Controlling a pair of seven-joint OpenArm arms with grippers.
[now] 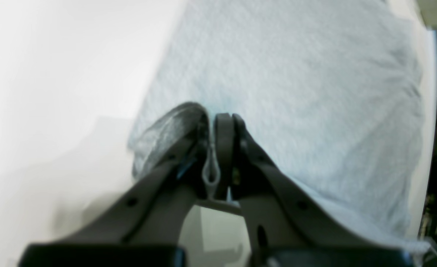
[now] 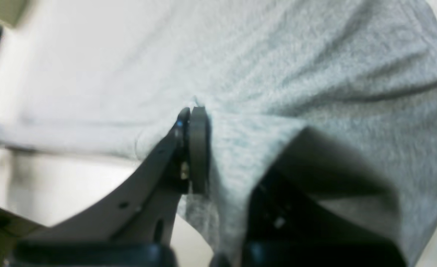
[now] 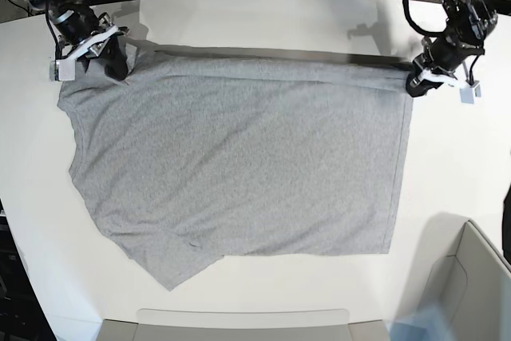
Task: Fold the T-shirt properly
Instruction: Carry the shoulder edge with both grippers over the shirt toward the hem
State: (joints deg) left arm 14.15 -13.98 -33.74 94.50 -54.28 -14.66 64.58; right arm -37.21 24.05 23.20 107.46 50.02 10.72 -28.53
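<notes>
1. The grey T-shirt (image 3: 239,165) lies spread, plain side up, on the white table (image 3: 455,165).
2. Left tool (image 1: 213,128) is clamped on the shirt's far edge.
3. Right tool (image 2: 196,118) is pinched shut on the opposite far corner.

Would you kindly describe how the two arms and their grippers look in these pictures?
Both arms are black, jointed, with black cables looping off them. The left gripper has dark grey, tapering fingers with small round holes and flat dark pads. The right gripper looks alike. In the base view each wrist carries a small white part.
</notes>
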